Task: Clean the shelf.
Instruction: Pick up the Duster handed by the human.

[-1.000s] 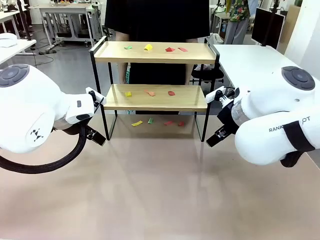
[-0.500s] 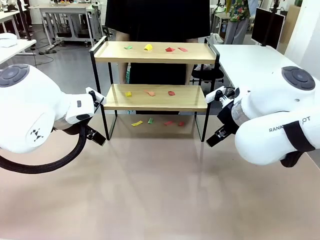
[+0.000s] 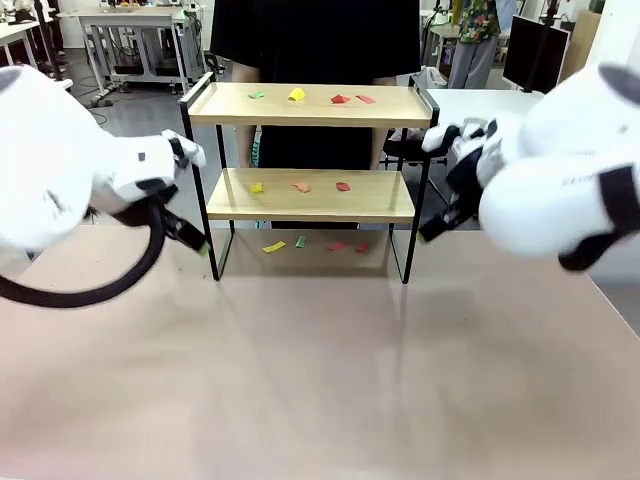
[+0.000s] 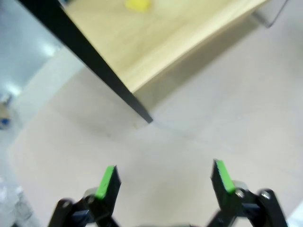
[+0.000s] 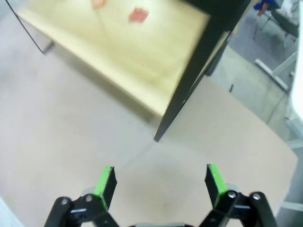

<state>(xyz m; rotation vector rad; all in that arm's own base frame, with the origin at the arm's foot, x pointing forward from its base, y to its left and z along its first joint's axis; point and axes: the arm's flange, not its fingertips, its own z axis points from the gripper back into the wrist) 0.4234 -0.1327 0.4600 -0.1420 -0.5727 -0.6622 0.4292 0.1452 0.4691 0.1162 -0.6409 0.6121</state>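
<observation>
Front view: we found the shelf [image 3: 380, 205] standing at the far side of the table [image 3: 320, 380], before a person [image 3: 315, 40] in black. Coloured scraps [image 3: 343, 186] dotted both boards and the tabletop beneath, while the left arm [image 3: 60, 170] and right arm [image 3: 560, 190] flanked it, touching nothing.

Left wrist view: the left gripper [image 4: 165, 172] hung with jaws spread wide and empty near the left front leg [image 4: 94, 71], a yellow scrap [image 4: 137, 4] on the board beyond.

Right wrist view: the right gripper [image 5: 161, 177], equally agape and empty, faced the right front leg [image 5: 189, 80] and two red scraps [image 5: 138, 14].

We judged the rack stiff but light, apt to slide or tip; its thin posts offered the surest hold.
</observation>
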